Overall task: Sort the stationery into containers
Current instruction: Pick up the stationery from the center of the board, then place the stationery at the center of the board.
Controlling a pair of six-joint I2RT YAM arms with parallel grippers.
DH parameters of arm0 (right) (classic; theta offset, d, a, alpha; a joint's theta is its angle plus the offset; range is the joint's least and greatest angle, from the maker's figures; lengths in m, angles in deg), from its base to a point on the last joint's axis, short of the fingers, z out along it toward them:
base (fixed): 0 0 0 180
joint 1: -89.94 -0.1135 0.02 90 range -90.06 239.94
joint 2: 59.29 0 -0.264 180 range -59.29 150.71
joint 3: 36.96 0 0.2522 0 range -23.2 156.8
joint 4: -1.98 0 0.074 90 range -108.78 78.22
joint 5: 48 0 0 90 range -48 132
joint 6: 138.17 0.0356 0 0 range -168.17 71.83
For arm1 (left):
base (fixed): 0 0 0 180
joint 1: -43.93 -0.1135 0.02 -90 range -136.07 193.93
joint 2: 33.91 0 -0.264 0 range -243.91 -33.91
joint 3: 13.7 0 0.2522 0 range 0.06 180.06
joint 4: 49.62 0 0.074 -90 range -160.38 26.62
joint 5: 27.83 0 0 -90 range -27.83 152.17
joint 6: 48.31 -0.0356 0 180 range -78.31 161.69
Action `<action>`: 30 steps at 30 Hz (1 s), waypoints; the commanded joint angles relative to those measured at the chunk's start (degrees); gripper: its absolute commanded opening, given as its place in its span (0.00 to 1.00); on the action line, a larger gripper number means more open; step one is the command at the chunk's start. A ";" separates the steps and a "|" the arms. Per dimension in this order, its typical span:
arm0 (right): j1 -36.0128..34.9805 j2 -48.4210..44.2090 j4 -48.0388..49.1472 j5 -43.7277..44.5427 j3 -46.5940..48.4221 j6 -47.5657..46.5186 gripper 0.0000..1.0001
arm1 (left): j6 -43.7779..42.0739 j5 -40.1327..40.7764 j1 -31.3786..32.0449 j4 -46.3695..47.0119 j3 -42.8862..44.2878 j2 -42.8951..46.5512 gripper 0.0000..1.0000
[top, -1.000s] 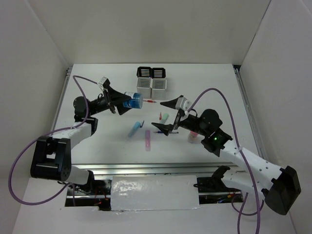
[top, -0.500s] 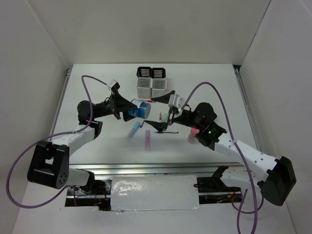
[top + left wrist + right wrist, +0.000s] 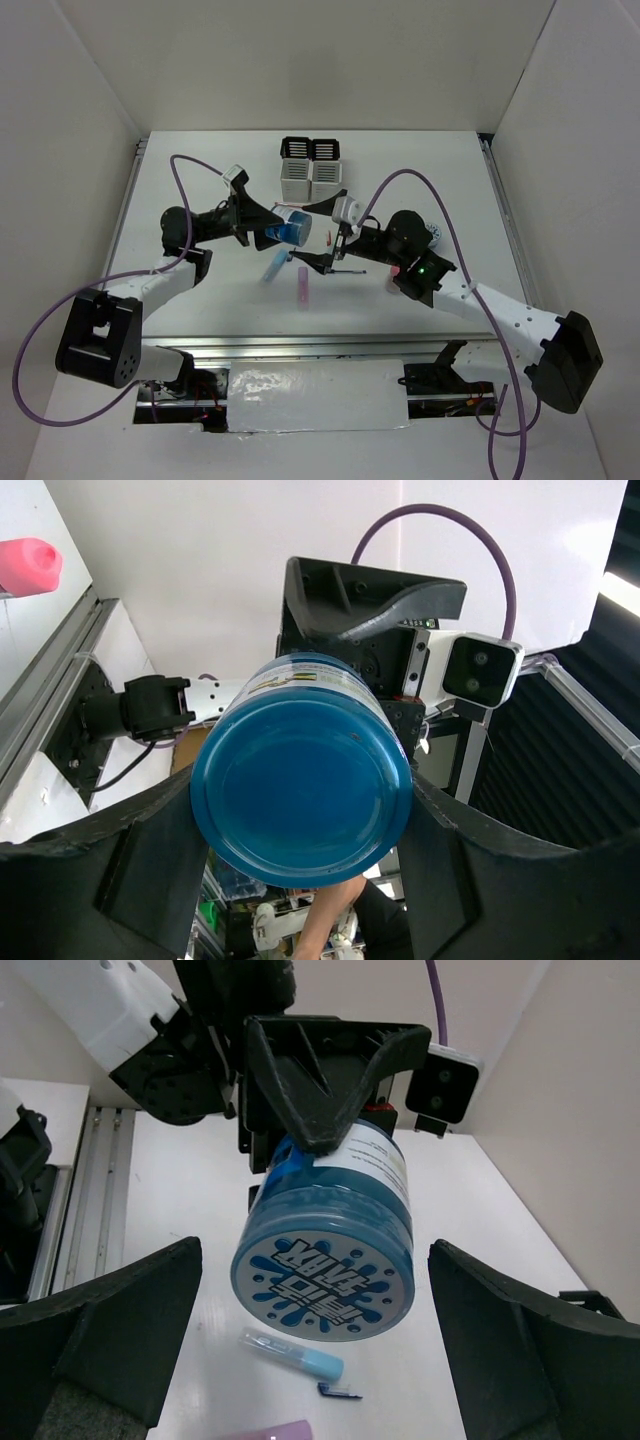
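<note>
My left gripper [image 3: 268,222] is shut on a blue round tub [image 3: 290,228] and holds it on its side above the table. In the left wrist view the tub [image 3: 300,770] fills the gap between my fingers. My right gripper [image 3: 308,233] is open, facing the tub's printed end [image 3: 325,1260], jaws spread wide on either side without touching it. A pastel blue stick [image 3: 274,265] and a purple stick [image 3: 302,288] lie below. The pen cups [image 3: 312,168] stand at the back. A pink-capped tube [image 3: 397,275] and a pale round thing [image 3: 432,232] lie by the right arm.
A small dark blue clip-like piece [image 3: 340,1392] lies beside the blue stick [image 3: 295,1352]. The purple stick [image 3: 280,1432] shows at the bottom edge. White walls enclose the table. A metal rail [image 3: 300,345] runs along the near edge.
My left gripper carried the blue tub to the right, toward the middle. My right gripper swung left to meet it and now faces its end, still open.
</note>
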 commanded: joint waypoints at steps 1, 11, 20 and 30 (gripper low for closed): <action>0.01 0.55 2.28 2.78 2.43 1.14 1.00 | 3.73 1.91 0.39 25.99 0.73 2.35 0.00; 0.63 1.34 4.13 3.48 2.34 1.41 0.69 | 2.15 2.18 0.39 23.27 -1.90 4.89 0.00; 1.59 1.16 2.99 1.46 3.22 2.63 0.32 | -4.51 0.25 0.39 13.18 -2.78 6.74 0.66; 7.38 -1.21 -9.31 -0.38 6.91 3.26 0.00 | -29.90 0.94 -5.23 -23.10 -0.94 14.38 0.99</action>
